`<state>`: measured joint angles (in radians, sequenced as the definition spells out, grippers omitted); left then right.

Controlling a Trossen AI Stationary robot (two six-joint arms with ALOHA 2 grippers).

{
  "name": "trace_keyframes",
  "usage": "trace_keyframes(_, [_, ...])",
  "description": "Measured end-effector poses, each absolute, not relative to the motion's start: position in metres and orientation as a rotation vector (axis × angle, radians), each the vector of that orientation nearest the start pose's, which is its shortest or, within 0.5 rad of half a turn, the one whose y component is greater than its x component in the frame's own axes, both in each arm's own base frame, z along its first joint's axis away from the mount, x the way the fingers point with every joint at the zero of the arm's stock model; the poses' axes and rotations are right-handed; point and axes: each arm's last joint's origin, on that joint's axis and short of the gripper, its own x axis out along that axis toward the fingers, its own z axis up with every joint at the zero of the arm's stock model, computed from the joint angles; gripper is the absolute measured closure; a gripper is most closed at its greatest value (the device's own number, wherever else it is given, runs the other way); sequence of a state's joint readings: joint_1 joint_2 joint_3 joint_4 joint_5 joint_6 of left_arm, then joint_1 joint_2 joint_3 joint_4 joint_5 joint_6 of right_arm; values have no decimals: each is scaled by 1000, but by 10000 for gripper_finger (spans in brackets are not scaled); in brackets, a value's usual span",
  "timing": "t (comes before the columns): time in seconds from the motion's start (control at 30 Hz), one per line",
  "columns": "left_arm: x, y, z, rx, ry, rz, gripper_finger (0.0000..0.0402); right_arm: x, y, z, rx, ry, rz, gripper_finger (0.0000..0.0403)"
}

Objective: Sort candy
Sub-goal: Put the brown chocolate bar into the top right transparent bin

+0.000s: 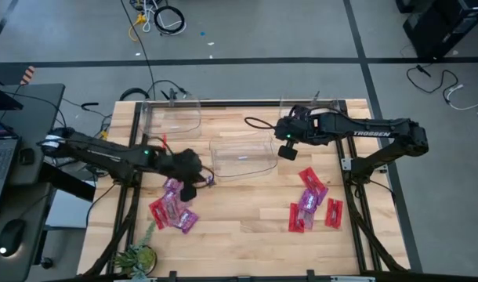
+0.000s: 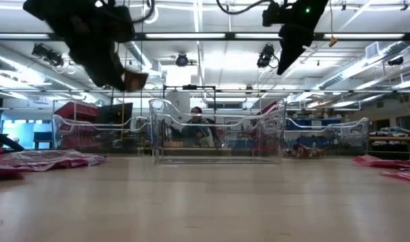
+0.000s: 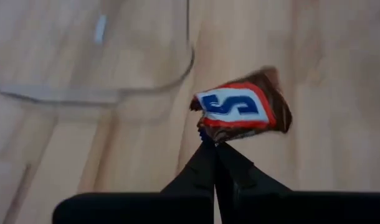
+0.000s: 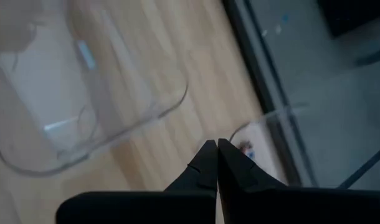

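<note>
A big workshop with bright ceiling lights sits behind a wooden tabletop [image 1: 247,211], and cables lie on the grey floor around it.

On the left side of the tabletop, near the front, a small pile of red and purple candy [image 1: 173,210] lies flat. Just above that pile hangs the left end effector [image 1: 201,182], raised off the wood. Its two dark fingers [image 3: 205,165] are pinched tight on one brown candy [image 3: 243,107] with a red and white label. The candy sticks out past the fingertips, held by its edge, and it is just left of the middle bin.

In the middle stands a clear bin [image 1: 243,157]. It looks like nothing is in it yet. Two more clear bins [image 1: 175,116] stand at the far edge of the tabletop, and the left one also looks bare, but the right one has candy in it.

To the right, the right end effector [image 1: 287,152] hangs by the right wall of the middle bin. Its fingers [image 4: 202,163] are pressed together and hold nothing.

Farther right, near the front, a second pile of red and purple candy [image 1: 311,205] lies on the wood, well away from both end effectors.

So the sorting looks like it is already under way. One piece is lifted, and both piles are left to do.
</note>
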<state>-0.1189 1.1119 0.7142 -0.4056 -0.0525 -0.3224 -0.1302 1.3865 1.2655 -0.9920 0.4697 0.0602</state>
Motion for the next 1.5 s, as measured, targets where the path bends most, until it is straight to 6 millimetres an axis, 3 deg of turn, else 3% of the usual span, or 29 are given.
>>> trace_keyframes(0.17, [218, -3, 259, -295, 565, 67, 401, 269, -43, 315, -197, 985, -590, 402])
trace_keyframes(0.33, [227, 24, 271, -335, 403, 45, 401, 287, -38, 328, -191, 783, -493, 393])
trace_keyframes(0.7, [246, 75, 263, -437, 279, -60, 401, 313, -10, 339, -297, 561, -235, 303])
trace_keyframes(1.0, [261, 86, 257, -512, 216, -168, 401, 347, 12, 311, -460, 557, -195, 276])
trace_keyframes(1.3, [261, 86, 257, -511, 217, -173, 401, 353, 18, 316, -521, 481, -216, 276])
trace_keyframes(1.5, [261, 86, 257, -510, 215, -171, 401, 354, 19, 316, -527, 472, -127, 284])
